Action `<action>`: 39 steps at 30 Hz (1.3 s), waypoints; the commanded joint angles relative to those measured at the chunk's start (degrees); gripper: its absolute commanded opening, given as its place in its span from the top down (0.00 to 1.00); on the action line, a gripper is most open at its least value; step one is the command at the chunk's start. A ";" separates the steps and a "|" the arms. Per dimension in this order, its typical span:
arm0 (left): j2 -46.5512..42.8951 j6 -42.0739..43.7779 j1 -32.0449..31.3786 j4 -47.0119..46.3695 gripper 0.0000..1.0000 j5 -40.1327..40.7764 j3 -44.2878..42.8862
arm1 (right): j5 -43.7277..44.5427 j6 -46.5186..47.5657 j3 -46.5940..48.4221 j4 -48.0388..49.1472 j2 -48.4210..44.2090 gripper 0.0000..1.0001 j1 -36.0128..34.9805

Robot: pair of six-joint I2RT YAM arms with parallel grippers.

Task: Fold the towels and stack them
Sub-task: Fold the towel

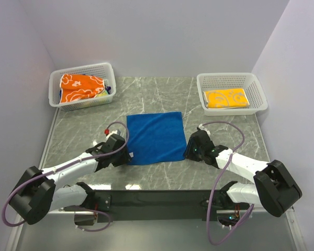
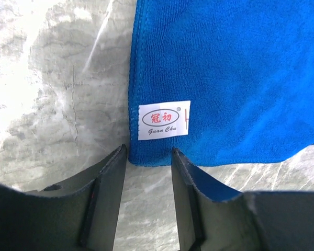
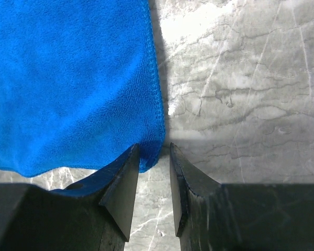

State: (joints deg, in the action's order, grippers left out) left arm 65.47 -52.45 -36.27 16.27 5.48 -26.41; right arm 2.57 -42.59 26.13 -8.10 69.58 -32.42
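A royal blue towel [image 1: 154, 137] lies spread flat on the marble table [image 1: 83, 136]. My left gripper [image 1: 126, 157] is at its near-left corner. In the left wrist view the left gripper [image 2: 148, 151] is open, with that corner of the blue towel [image 2: 240, 78] and its white label [image 2: 164, 120] just at the fingertips. My right gripper [image 1: 187, 151] is at the near-right corner. There the right gripper [image 3: 153, 149] is open too, and the corner of the blue towel [image 3: 68, 78] reaches between its tips. An orange towel [image 1: 81, 88] and a folded yellow towel [image 1: 227, 98] lie in baskets.
A white mesh basket [image 1: 83, 68] at the back left holds the orange towel. A second white mesh basket [image 1: 227, 76] stands at the back right with the yellow one. Pale walls close in the table on the left, back and right.
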 commanded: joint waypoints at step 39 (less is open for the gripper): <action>1.85 -2.31 -1.52 -1.16 0.63 2.35 -2.94 | 0.68 -1.53 -2.05 3.97 0.99 0.63 1.05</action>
State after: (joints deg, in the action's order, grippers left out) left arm 67.02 -54.35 -37.47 16.95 7.18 -28.21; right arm 2.13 -43.79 25.04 -4.99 69.97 -31.97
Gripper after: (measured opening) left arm 0.377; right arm 0.366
